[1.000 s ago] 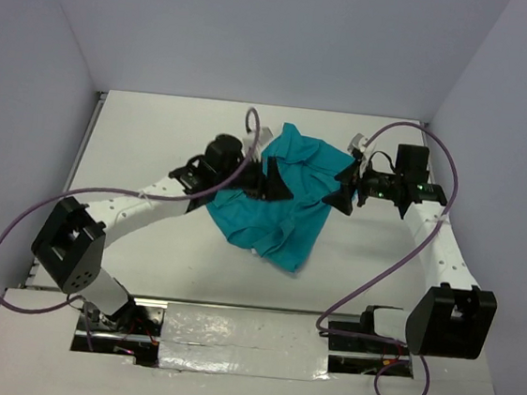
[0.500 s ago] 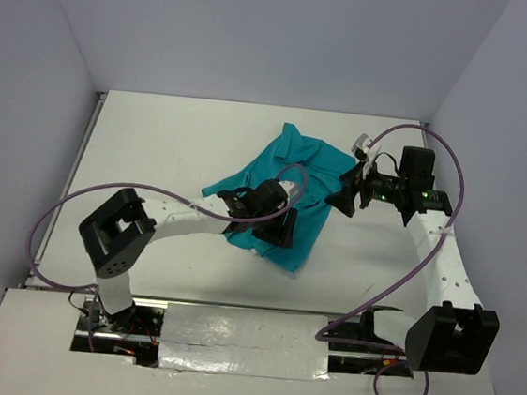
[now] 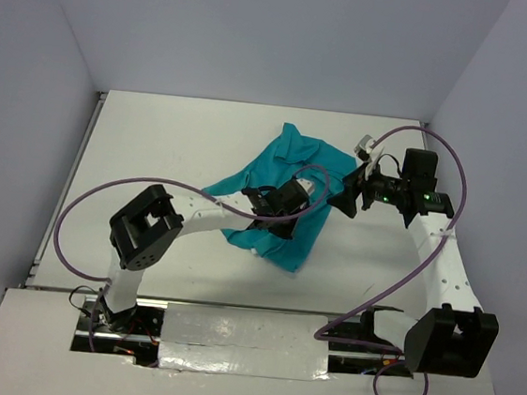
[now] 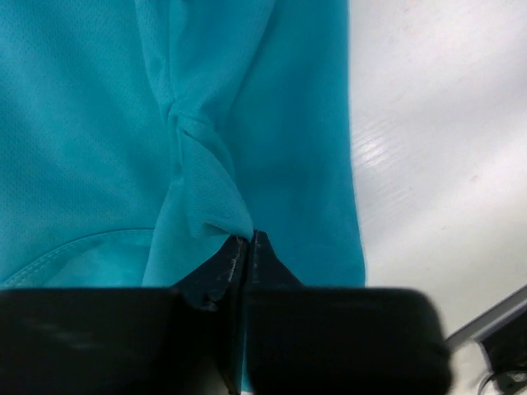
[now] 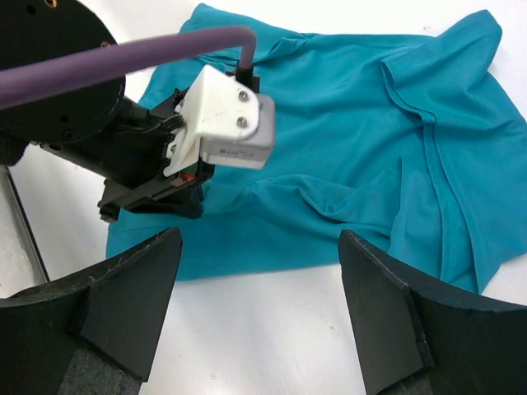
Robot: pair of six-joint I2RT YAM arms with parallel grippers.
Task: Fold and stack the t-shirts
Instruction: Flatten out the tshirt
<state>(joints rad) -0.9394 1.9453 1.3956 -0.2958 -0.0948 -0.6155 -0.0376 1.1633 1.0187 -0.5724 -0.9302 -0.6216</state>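
A white table (image 3: 155, 148) carries one crumpled teal t-shirt (image 3: 291, 158), lying across its middle.

Your left arm (image 3: 201, 212) is reaching forward and toward the middle from a raised elbow. Your left gripper (image 4: 249, 237) is pointing down, its fingers (image 4: 268, 263) pressing together and pinching a raised fold of the t-shirt (image 4: 82, 123). Your right arm (image 3: 438, 263) is stretching forward and bending inward at the wrist. Your right gripper (image 5: 259, 243) is hovering with its fingers spread wide, gripping nothing.
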